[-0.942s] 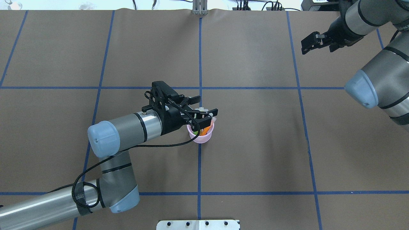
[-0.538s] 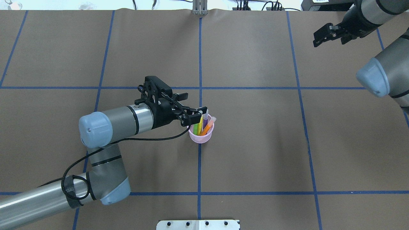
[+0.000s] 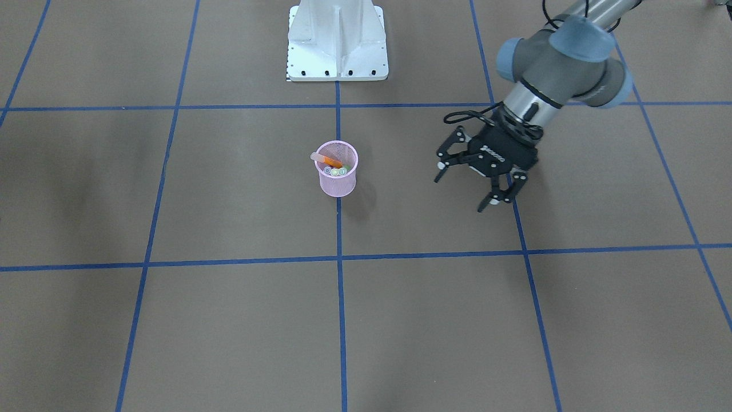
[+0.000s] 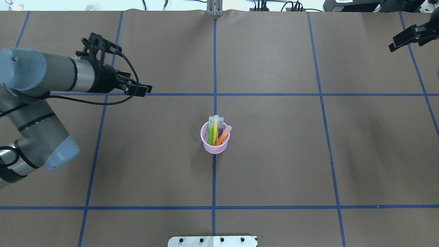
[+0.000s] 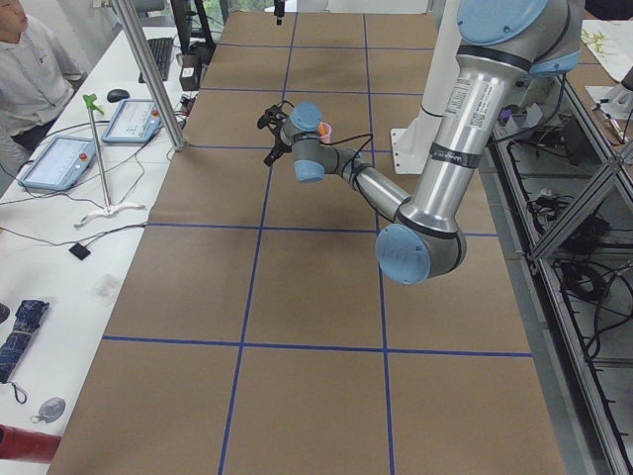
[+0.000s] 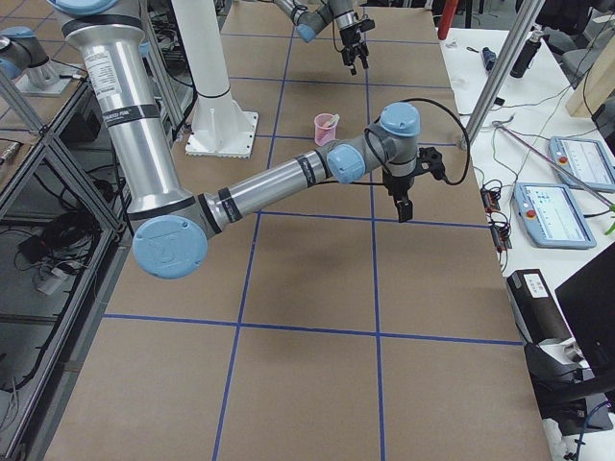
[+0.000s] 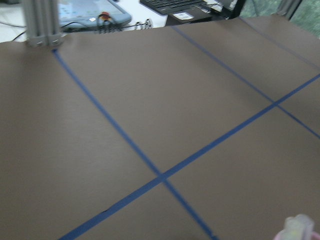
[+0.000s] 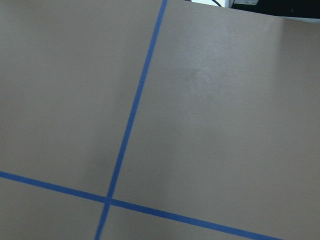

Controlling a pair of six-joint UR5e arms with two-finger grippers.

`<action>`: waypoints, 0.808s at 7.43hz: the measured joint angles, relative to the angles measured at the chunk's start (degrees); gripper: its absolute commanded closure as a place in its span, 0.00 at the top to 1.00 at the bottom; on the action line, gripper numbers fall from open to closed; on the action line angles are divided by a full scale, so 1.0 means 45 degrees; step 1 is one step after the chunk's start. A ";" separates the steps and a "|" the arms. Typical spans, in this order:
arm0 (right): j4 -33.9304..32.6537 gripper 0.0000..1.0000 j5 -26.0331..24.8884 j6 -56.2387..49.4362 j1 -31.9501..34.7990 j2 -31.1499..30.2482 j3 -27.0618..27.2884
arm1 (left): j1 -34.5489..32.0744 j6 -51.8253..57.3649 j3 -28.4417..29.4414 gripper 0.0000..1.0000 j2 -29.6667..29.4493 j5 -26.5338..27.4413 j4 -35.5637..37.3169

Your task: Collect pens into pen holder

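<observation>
Since all four pens stand caps-up inside the pen holder, the left gripper, jaws apart and empty, hangs off the holder's left side, nearer than the right gripper, whose jaws are also apart.

Four pens and one pink pen holder.
</observation>
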 measured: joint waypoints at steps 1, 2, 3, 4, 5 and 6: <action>-0.0005 1.00 0.0267 -0.1209 0.0620 -0.0631 -0.0180 | -0.1048 0.1502 -0.0417 0.98 0.0650 -0.1029 0.1399; -0.0013 1.00 0.0403 -0.2390 0.1224 -0.1337 -0.0300 | -0.2166 0.3183 -0.0672 0.98 0.1288 -0.2042 0.2705; -0.0121 1.00 0.0459 -0.3369 0.1791 -0.2011 -0.0385 | -0.3360 0.4949 -0.0763 0.98 0.1912 -0.3021 0.3899; -0.0552 1.00 0.0477 -0.4037 0.2207 -0.2555 -0.0432 | -0.4509 0.6594 -0.0765 0.99 0.2417 -0.3724 0.5114; -0.1417 1.00 0.0483 -0.4553 0.2523 -0.2903 -0.0448 | -0.5672 0.8344 -0.0751 0.99 0.2866 -0.4120 0.6405; -0.2430 1.00 0.0456 -0.5101 0.2851 -0.3067 -0.0451 | -0.6879 1.0045 -0.0773 1.00 0.3227 -0.4278 0.7814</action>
